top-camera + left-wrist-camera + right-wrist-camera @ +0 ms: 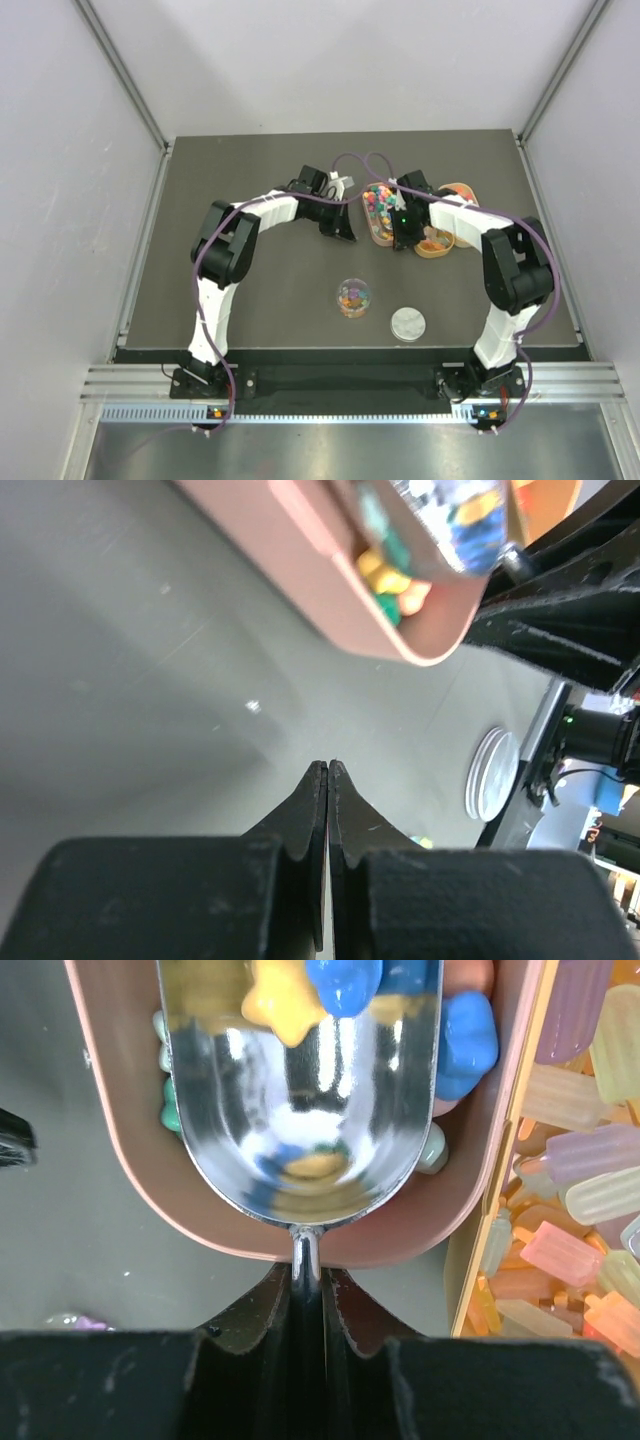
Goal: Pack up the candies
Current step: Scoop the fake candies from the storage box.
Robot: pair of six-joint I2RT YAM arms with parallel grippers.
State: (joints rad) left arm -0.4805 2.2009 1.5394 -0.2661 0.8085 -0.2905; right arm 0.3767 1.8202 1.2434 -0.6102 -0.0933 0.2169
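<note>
**Scoop in the tray: load it, then lift it level**

Nearer than the pink tray [135, 1170], the lid [407, 323] and the open jar [353, 297] stand on the surface, with a few sweets in the jar. Left of the tray, the left tool [327, 770] hangs clenched on nothing. The right tool [307, 1275] grasps the handle of a metal scoop [300, 1110], whose bowl lies in the tray among the candies [470, 1040]. Best to push the scoop under them, then raise it level so none roll off.

Your table [250, 290], three trays side by side from far centre to the right. The left tray [381, 240] holds candies [376, 203]. The scoop [300, 1140] sits in it, handle between the fingers of your right gripper [307, 1275]. The other two trays lie just beside. Your left gripper [343, 235] sits just left of the trays. The jar [353, 297] stands nearer you at centre, with the lid [407, 323] to its right, apart.
</note>
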